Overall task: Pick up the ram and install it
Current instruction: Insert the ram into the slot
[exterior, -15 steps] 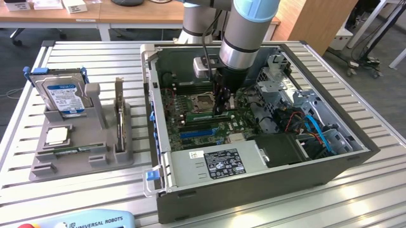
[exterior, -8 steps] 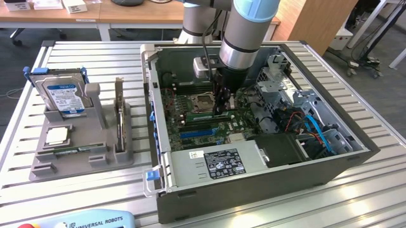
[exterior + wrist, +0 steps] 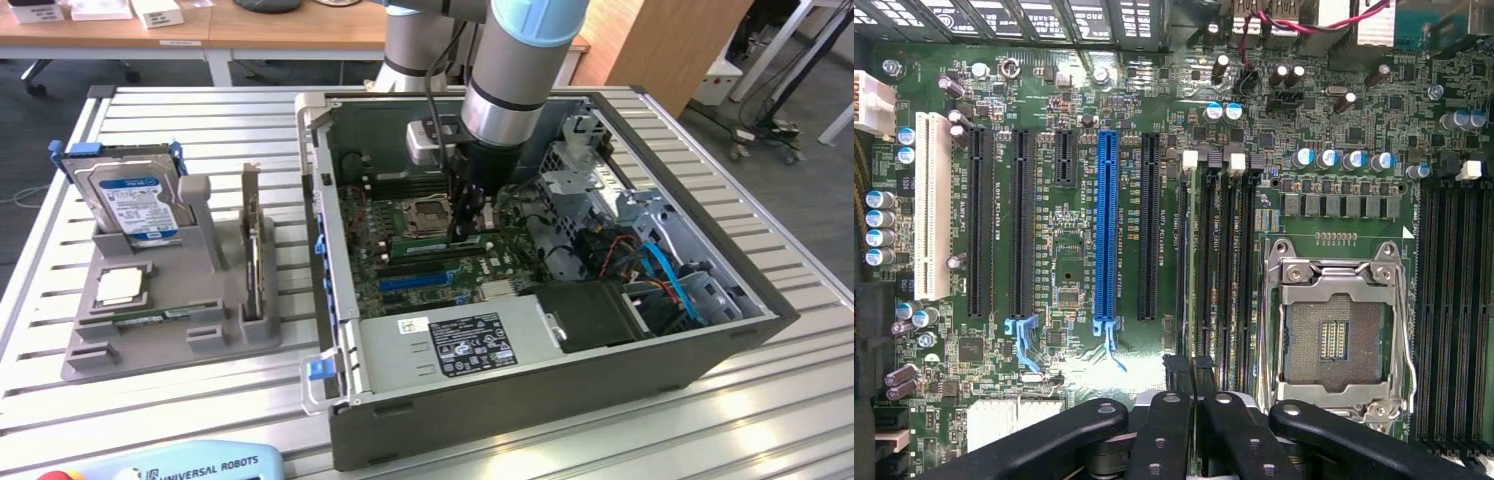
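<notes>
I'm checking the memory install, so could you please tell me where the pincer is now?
In the exterior view, the pincer is inside the open computer case, low over the memory slots, just on the exterior view's right of the CPU socket.

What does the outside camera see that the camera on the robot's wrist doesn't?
Exterior view: the whole computer case, the robot arm, and a grey holder beside the case with a hard drive standing in it.
Wrist view: a close look at the board, with a white slot and little round capacitors.
Both: the gripper down over the board, the blue slot and the empty processor socket.
</notes>
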`<state>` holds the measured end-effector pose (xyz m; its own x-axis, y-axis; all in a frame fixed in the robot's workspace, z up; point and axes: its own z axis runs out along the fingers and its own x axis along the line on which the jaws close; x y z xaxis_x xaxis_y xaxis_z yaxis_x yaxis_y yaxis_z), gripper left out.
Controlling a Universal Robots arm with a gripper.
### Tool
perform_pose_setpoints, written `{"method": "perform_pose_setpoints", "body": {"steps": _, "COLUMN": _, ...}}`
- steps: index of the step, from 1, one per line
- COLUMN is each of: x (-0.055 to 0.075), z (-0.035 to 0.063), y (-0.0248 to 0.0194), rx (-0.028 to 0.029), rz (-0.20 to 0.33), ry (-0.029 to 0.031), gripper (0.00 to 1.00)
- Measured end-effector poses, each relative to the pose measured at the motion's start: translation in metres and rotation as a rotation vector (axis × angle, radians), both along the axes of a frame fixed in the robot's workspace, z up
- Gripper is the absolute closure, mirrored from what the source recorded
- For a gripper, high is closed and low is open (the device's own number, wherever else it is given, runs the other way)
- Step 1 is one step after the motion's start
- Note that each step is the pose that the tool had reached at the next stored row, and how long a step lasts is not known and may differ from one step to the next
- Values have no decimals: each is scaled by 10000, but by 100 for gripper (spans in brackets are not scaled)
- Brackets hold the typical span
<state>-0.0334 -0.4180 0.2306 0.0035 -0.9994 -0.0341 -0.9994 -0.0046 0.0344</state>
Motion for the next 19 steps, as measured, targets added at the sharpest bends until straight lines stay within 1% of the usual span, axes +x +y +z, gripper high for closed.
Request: {"method": "perform_pose_setpoints", "body": {"steps": 19, "x": 0, "z": 0, "y": 0, "rx": -7, "rz": 286, "ry": -1, "gripper": 88}}
